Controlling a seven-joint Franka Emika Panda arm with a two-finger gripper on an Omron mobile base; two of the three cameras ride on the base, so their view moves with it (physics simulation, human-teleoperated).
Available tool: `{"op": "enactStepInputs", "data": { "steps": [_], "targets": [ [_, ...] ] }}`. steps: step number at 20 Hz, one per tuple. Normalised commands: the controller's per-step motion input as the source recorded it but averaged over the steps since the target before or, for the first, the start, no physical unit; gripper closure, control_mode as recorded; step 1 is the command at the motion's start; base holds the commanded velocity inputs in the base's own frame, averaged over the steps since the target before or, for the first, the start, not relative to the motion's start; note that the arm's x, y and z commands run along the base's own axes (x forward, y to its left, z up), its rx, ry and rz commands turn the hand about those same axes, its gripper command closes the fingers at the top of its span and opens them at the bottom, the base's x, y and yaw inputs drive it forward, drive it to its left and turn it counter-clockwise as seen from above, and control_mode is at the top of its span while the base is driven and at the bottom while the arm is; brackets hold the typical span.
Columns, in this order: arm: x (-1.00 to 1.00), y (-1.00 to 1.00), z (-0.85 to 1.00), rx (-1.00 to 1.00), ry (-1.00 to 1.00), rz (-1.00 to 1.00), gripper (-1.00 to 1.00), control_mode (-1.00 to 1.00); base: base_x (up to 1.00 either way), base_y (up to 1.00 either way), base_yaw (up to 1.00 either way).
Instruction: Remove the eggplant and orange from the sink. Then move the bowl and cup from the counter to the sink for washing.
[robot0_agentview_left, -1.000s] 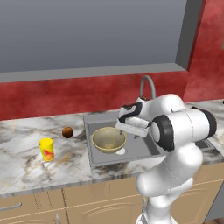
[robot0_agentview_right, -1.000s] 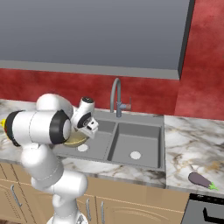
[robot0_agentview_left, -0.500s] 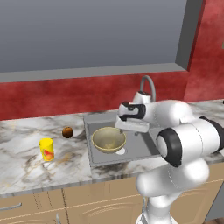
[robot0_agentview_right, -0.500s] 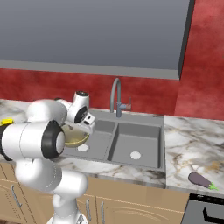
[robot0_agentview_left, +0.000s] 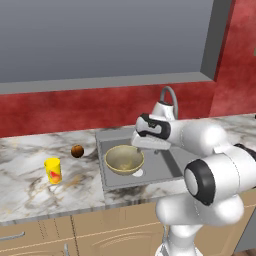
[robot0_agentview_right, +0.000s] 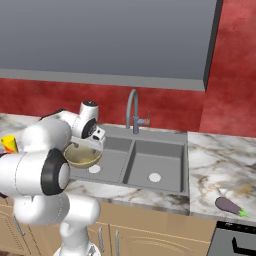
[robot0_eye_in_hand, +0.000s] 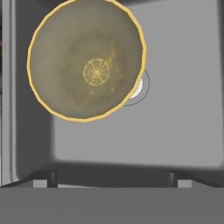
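Left base view: the bowl (robot0_agentview_left: 124, 160) is sitting in the sink's (robot0_agentview_left: 165, 167) left basin beside its drain, with the orange (robot0_agentview_left: 77, 151) and cup (robot0_agentview_left: 53, 170) standing apart on the table (robot0_agentview_left: 30, 187).

Right base view: the eggplant (robot0_agentview_right: 229, 206) is lying on the right table; the right basin is lying bare.

Hand view: the jaws are hanging spread wide, holding nothing, the bowl (robot0_eye_in_hand: 85, 59) below touching the basin's wall.

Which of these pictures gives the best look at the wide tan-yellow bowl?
The hand view: it looks straight down into the wide tan-yellow bowl, showing its whole rim and speckled inside. The left base view shows it sideways in the sink; in the right base view the arm partly hides it.
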Motion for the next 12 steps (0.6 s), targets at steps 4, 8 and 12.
{"op": "enactStepInputs", "data": {
  "steps": [4,8,12],
  "targets": [
    [-0.27,0.10,0.01,0.00,-0.02,0.00,-1.00,-1.00,0.00,0.00,0.00],
    [-0.26,0.20,0.17,0.00,0.00,0.00,-1.00,-1.00,0.00,0.00,0.00],
    [-0.21,0.23,0.26,-0.01,0.00,0.00,-1.00,-1.00,0.00,0.00,0.00]
  ]
}}
